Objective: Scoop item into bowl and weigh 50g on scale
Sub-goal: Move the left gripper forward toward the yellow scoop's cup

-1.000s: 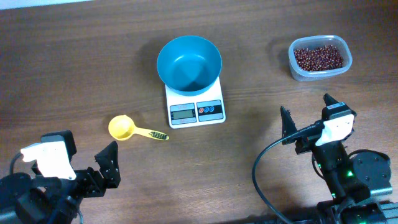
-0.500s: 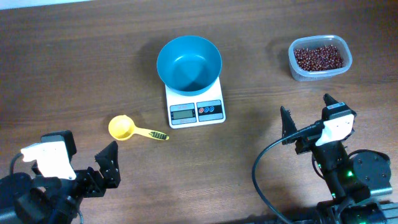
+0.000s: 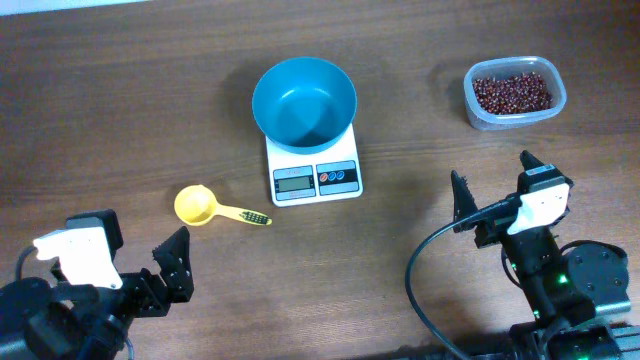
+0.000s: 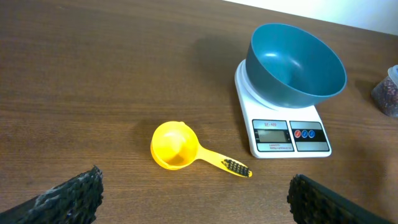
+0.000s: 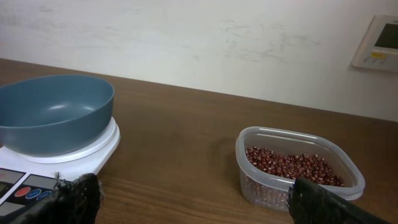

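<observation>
nothing is changing from the earlier frame. we are holding the left claw [image 4: 194, 186] and the right claw [image 3: 491, 170] wide open and empty at the near edge of the wooden table [image 3: 100, 100]. the bowl [image 3: 303, 100] is sitting on the scale [image 3: 315, 180] mid-way along, and the beans [image 3: 511, 92] are lying in the tub [image 3: 471, 105] by the far right corner. a pale wall [image 5: 186, 37] is rising past the far edge.

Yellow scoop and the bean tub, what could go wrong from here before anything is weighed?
The yellow scoop lies flat, its thin handle low on the table; the open left gripper may push it rather than grip it. The beans sit in a tub well to the right of the bowl, so a loaded scoop could spill on the way. The bowl overhangs the scale; a bump might shift it.
</observation>
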`<state>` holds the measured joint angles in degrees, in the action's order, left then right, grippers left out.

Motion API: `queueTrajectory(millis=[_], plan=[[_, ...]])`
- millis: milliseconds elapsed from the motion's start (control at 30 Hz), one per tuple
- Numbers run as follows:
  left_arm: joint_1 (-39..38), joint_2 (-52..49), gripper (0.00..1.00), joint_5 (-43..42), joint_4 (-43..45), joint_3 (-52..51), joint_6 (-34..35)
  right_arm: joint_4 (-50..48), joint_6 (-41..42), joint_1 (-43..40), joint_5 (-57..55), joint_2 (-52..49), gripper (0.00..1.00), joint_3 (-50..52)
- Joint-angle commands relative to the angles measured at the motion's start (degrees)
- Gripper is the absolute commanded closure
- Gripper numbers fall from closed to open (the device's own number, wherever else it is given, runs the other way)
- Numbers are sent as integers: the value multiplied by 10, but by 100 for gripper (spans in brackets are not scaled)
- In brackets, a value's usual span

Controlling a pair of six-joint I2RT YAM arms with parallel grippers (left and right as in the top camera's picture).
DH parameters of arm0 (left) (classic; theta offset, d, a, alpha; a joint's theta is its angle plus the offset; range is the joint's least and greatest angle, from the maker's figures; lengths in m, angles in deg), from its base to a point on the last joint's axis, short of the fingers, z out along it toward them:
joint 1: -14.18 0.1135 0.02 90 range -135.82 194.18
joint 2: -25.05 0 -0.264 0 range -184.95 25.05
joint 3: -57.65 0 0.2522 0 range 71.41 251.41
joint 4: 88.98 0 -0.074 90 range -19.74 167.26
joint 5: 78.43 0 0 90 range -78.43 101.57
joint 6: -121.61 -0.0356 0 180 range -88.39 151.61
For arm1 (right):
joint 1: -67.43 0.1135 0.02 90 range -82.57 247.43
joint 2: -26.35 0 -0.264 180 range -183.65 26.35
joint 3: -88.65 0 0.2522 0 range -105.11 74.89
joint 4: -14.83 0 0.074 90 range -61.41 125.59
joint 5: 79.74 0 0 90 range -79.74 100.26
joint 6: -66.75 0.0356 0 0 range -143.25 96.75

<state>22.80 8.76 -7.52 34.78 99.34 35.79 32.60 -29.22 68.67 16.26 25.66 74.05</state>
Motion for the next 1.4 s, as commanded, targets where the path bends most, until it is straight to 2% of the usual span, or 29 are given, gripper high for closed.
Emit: queueTrajectory(millis=[0, 867, 1033, 1133, 1367], plan=[[-4, -2, 1, 4, 2, 11, 5, 0, 7, 7, -3, 5, 1, 5], [-4, -2, 1, 4, -2, 11, 5, 0, 7, 7, -3, 5, 1, 5], [-4, -2, 1, -22, -2, 11, 6, 0, 7, 7, -3, 5, 1, 5], [-4, -3, 1, -22, -3, 11, 40, 0, 7, 7, -3, 5, 1, 5], [-4, -33, 1, -22, -14, 14, 52, 0, 7, 7, -3, 5, 1, 5]])
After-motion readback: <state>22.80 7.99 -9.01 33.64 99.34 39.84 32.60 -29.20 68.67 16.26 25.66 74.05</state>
